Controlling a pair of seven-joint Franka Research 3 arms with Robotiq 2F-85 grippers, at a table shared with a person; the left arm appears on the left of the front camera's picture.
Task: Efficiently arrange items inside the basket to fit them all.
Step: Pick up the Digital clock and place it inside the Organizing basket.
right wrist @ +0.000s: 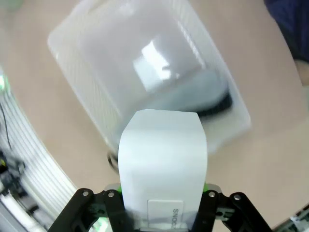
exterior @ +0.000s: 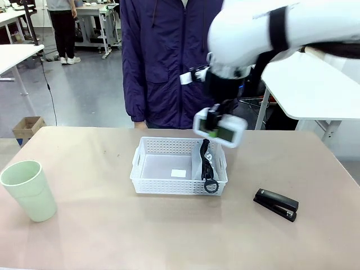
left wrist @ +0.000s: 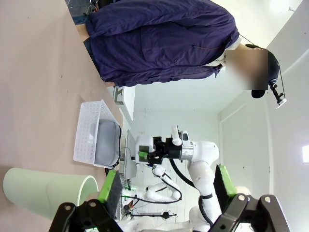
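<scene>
Perforated plastic basket (exterior: 169,183), matt plastic cup (exterior: 29,190), glossy blk stapler (exterior: 275,203), grey cloth pouch (left wrist: 107,142), smooth white box (right wrist: 163,159).

basket (exterior: 169,183) white, lattice | cup (exterior: 29,189) pale green | stapler (exterior: 275,203) black | box (right wrist: 162,154) white

One each (five things): basket (exterior: 169,185), cup (exterior: 28,188), stapler (exterior: 275,203), box (right wrist: 161,150), pouch (exterior: 197,163).

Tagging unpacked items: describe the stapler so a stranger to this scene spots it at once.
Find the white lattice basket in the middle of the beige table. To its right, nearer the robot, the black stapler lies alone on the tabletop. It is low, long and dark, unlike the tall pale green cup at far left.
</scene>
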